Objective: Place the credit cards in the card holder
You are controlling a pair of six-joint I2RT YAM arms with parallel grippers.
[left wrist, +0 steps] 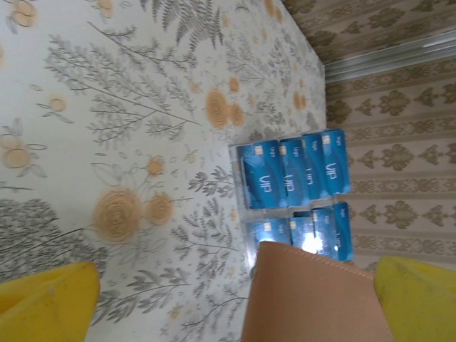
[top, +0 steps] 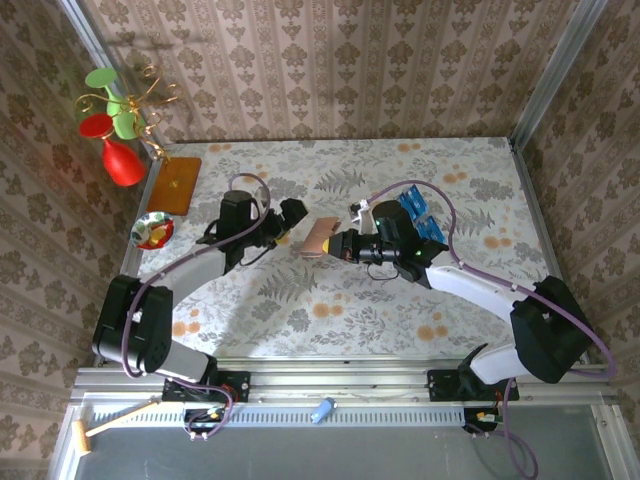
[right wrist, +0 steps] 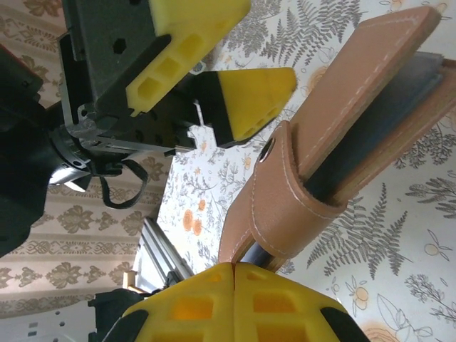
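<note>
My right gripper (top: pixel 338 244) (right wrist: pixel 234 269) is shut on the flap end of the brown card holder (top: pixel 320 238) (right wrist: pixel 349 114), holding it off the table with its dark inside showing edge-on. My left gripper (top: pixel 293 222) (left wrist: pixel 235 278) stands open right next to it. The holder's brown face (left wrist: pixel 313 296) sits just beyond the left gripper's yellow fingertips. Several blue credit cards (top: pixel 422 216) (left wrist: pixel 292 174) lie in two rows in a clear tray (left wrist: pixel 239 153) behind the right wrist, towards the back right.
An orange-brown wooden board (top: pixel 176 185) with a wire stand and red and green glasses (top: pixel 115 125) occupies the back left corner. A small bowl (top: pixel 153 231) lies beside the left arm. Papered walls close the table on three sides.
</note>
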